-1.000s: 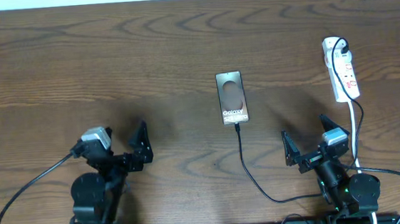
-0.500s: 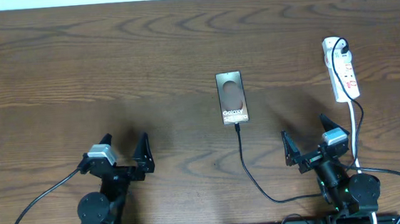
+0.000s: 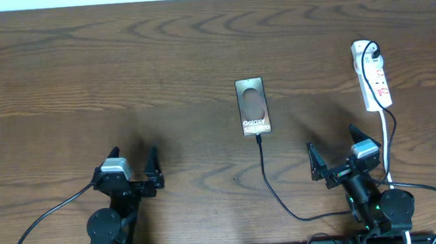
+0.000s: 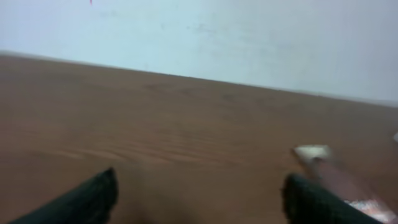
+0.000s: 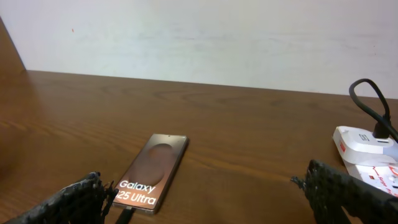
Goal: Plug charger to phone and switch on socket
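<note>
Two tools stood wide and empty: left tool [image 3: 133, 156], right tool [image 3: 331, 138], both at the surface's [image 3: 119, 59] near edge | charger [image 3: 267, 176] met the phone [image 3: 252, 105] mid-surface, seemingly plugged | I judged the socket [image 3: 373, 78], far right, not yet switched | next: right tool had to reach over and press its switch.

The phone [image 5: 154, 177], just ahead of the right jaws near their left finger, bears white lettering: "Galaxy" over "25 Ultra", the lower line's start behind that finger. Red markings on the power strip [image 5: 364, 144] are unreadable.
</note>
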You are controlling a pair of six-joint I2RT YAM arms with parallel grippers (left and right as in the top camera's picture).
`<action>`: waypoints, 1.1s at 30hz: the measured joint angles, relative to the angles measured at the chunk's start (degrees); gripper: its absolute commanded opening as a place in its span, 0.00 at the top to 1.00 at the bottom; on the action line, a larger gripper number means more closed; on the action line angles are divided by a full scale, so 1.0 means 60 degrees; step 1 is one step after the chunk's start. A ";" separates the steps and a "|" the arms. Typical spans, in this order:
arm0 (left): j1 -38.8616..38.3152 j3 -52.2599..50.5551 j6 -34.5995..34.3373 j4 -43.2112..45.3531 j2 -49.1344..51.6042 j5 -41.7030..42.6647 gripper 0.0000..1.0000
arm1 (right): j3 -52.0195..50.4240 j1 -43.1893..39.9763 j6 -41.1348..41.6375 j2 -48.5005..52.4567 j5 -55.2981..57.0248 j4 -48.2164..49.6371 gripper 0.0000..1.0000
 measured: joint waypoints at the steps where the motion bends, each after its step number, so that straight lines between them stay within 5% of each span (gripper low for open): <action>1: 0.0000 0.0004 0.0229 -0.0007 0.0000 -0.0022 0.18 | 0.0000 0.0000 0.0000 0.0000 0.0000 0.0000 0.01; 2: 0.0000 0.0004 0.0382 -0.0007 0.0000 -0.0036 0.17 | 0.0000 0.0000 0.0000 0.0000 0.0000 0.0004 0.01; 3: 0.0000 0.0004 0.0550 -0.0011 0.0000 -0.0040 0.02 | 0.0000 0.0000 0.0000 0.0000 0.0000 0.0000 0.01; 33: 0.0000 0.0004 0.1228 -0.0015 0.0000 -0.0073 0.02 | 0.0000 0.0000 0.0000 0.0000 0.0000 0.0000 0.01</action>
